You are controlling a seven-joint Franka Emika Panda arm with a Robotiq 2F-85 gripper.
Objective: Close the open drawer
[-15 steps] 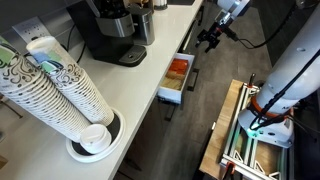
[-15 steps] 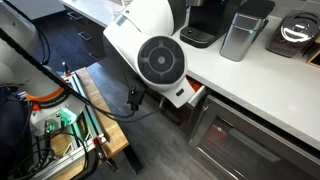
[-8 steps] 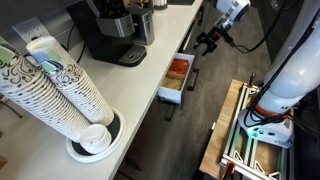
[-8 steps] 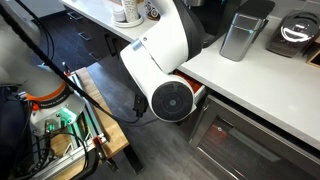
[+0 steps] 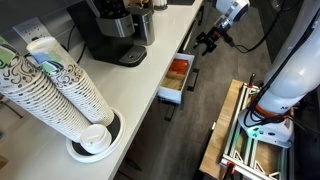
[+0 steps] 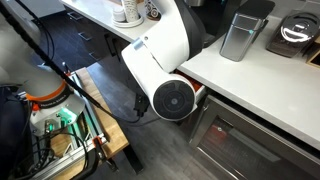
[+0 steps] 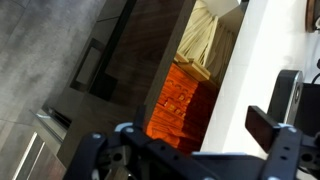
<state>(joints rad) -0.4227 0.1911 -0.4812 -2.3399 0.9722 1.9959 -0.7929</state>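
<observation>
The drawer point(image 5: 176, 78) stands pulled out from under the tabletop point(image 5: 135, 95), white sides showing and orange-red packets point(image 7: 178, 100) lying in it. A coffee machine point(image 5: 108, 30) sits up on the tabletop further along. The gripper point(image 5: 208, 40) hangs out in the aisle near the drawer's front, apart from it and touching nothing. In the wrist view the jaws are spread wide with nothing between them, so released. From where I stand the drawer looks a light thing: a stiff box with little load in it. I'd expect it to slide under a modest, steady push without any gripping. The sensible place to bear on is the dark front panel point(image 7: 115, 62), about its middle by the bar handle point(image 7: 88, 65), pushing square toward the cabinet so it doesn't rack sideways. In an exterior view the arm's big round joint point(image 6: 172, 98) hides nearly all of the drawer, leaving only a red sliver beside it
</observation>
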